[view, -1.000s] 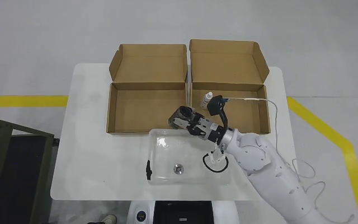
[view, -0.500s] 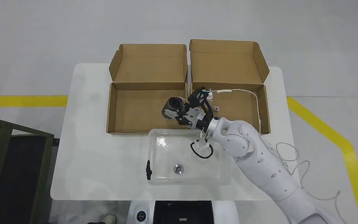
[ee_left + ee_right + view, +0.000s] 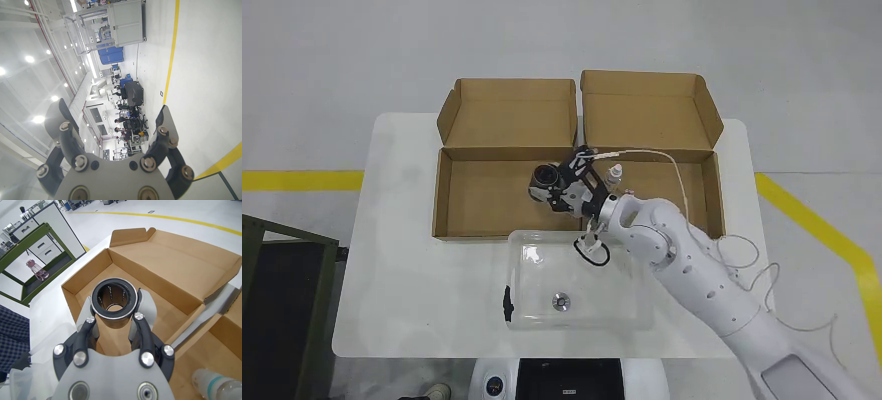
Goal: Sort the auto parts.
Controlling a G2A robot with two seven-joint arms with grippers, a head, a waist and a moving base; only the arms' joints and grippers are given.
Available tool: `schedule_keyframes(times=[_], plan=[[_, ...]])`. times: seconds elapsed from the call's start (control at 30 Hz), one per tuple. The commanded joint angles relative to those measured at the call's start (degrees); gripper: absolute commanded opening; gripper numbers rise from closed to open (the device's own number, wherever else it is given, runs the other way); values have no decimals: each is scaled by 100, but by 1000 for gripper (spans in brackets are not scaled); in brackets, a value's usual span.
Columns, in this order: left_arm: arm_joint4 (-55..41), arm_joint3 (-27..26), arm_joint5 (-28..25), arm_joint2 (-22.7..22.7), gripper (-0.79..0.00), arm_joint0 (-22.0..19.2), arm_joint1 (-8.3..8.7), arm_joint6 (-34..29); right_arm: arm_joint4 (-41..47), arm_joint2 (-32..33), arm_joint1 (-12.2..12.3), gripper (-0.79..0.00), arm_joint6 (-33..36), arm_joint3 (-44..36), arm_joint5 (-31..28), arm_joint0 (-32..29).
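Note:
My right gripper point(image 3: 113, 306) is shut on a black cylindrical bearing point(image 3: 113, 303) with a metal rim and rows of small balls inside. In the top view the bearing point(image 3: 545, 183) hangs over the right part of the left cardboard box point(image 3: 482, 195), with the right gripper point(image 3: 554, 190) to the right of it. A small round metal part point(image 3: 561, 299) and a thin black part point(image 3: 507, 303) lie in the clear plastic tray point(image 3: 532, 250) at the table's front. My left gripper point(image 3: 113, 115) is open, pointing out over the room with nothing between its fingers.
The right cardboard box point(image 3: 682, 200) holds a small clear bottle point(image 3: 615, 172), also seen at the wrist view's edge point(image 3: 213, 381). Both boxes have raised lids at the back. A green shelf point(image 3: 37, 256) stands beside the table.
My right arm has carried the bearing from above the tray's back edge leftward and away, over the left box.

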Motion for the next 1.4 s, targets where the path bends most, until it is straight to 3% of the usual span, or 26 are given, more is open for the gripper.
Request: schedule_keyframes(times=[0.0, 0.43, 0.67, 0.83, 1.07, 1.37], plan=[[0, 0, 0, 0, 0, 0, 0, 0, -102, -36, -32, -785, 18, 112, 14, 78], [0, 0, 0, 0, 0, 0, 0, 0, -960, -256, -221, -785, -30, 603, 295, 397], [0, 0, 0, 0, 0, 0, 0, 0, -1311, -285, -296, -736, -88, 761, 424, 457], [0, 0, 0, 0, 0, 0, 0, 0, -1527, -357, -357, -665, -36, 844, 342, 523], [0, 0, 0, 0, 0, 0, 0, 0, -1779, -429, -439, -496, 7, 948, 266, 593], [0, 0, 0, 0, 0, 0, 0, 0, -1930, -423, -518, -419, 69, 1057, 164, 610]])
